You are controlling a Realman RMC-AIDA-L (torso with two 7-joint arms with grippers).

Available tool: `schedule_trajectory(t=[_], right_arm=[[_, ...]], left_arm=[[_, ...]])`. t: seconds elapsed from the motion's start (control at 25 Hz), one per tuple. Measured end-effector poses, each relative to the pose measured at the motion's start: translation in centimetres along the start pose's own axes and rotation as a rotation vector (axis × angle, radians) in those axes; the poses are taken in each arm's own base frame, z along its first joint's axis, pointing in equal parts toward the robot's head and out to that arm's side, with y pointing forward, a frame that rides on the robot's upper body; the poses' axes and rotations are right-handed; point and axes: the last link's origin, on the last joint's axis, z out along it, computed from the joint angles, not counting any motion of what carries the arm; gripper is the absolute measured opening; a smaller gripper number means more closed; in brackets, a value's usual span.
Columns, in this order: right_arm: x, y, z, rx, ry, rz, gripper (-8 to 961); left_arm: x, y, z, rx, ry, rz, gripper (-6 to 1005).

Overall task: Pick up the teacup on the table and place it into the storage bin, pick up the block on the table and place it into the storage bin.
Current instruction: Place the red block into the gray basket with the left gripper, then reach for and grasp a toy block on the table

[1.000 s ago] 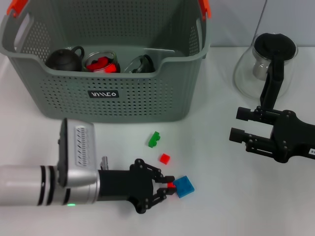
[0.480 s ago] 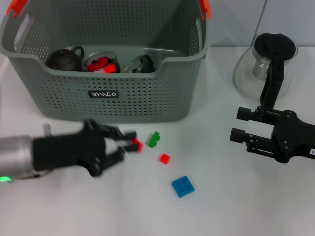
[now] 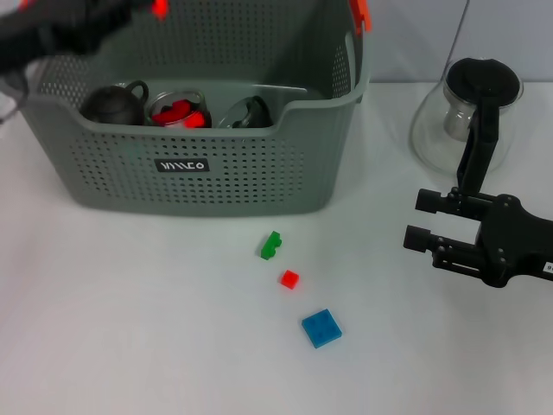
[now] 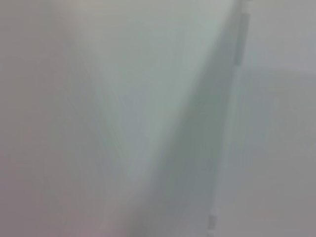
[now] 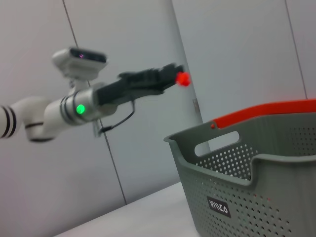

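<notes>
left gripper [image 5: 170, 79] pinching red block [image 5: 183, 78] above bin [image 3: 216, 177] rim | block: tiny, light, rigid, grip flat sides | right gripper [image 3: 423, 220] idling open over desk [image 3: 130, 328]

Bright, even light; left wrist view blurred, perhaps motion.

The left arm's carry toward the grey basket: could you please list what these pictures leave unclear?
- Left wrist view: blurred pale surfaces only; no object identifiable.
- Head view: the left gripper is motion-blurred and cut by the top edge.
- Right wrist view: the small red block sits at its jaws, but the grip is too small to judge.
- Large grey perforated storage bin: its near wall partly hides the contents.
</notes>
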Motion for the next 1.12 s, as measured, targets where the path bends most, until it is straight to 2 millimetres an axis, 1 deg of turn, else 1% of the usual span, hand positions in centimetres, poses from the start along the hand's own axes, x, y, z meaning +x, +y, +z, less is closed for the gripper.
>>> schedule_trajectory(t=[0.04,0.08,0.12,0.16,0.2,0.32,0.44,0.52,0.68,0.8,0.88,1.0,1.04,1.12], right_arm=[[0.0,0.0,0.0,0.0,-0.001,0.001,674],[0.0,0.0,0.0,0.0,-0.001,0.001,674],[0.0,0.0,0.0,-0.001,-0.001,0.001,673],[0.0,0.0,0.1,-0.001,-0.002,0.0,673],[-0.1,0.0,0.1,-0.003,-0.003,-0.001,673],[-0.2,0.0,0.3,-0.007,-0.005,-0.004,673],[-0.2,0.0,0.4,-0.009,-0.005,-0.004,673],[-0.1,0.0,0.3,-0.007,-0.006,-0.003,673],[-0.1,0.1,0.2,-0.003,-0.008,-0.001,674],[0.0,0.0,0.1,-0.001,-0.007,0.0,674],[0.0,0.0,0.1,0.0,-0.007,0.0,674],[0.1,0.0,0.1,0.003,-0.005,0.001,674],[0.1,0.0,0.1,0.004,-0.003,0.001,674],[0.2,0.0,0.1,0.007,0.0,0.004,674]], left_arm=[[0.7,-0.6,0.6,0.025,-0.019,-0.005,172],[0.7,-0.6,0.6,0.025,-0.019,-0.005,172],[1.3,-1.3,1.4,0.052,-0.048,-0.007,173],[1.9,-2.2,2.8,0.104,-0.118,0.011,173],[1.9,-2.6,3.4,0.128,-0.155,0.022,173],[1.3,-3.8,5.7,0.233,-0.313,0.083,173],[0.1,-4.1,6.8,0.283,-0.392,0.114,173],[-0.6,-4.3,7.1,0.319,-0.403,0.112,169],[-1.0,-4.7,6.8,0.384,-0.387,0.092,161],[-0.4,-4.4,6.3,0.369,-0.337,0.069,178],[0.1,-3.7,5.6,0.329,-0.269,0.044,190],[0.1,-1.3,3.6,0.172,-0.134,0.051,417],[-0.3,-0.3,2.8,0.116,-0.1,0.066,467],[-1.7,1.4,1.1,0.027,-0.062,0.098,566]])
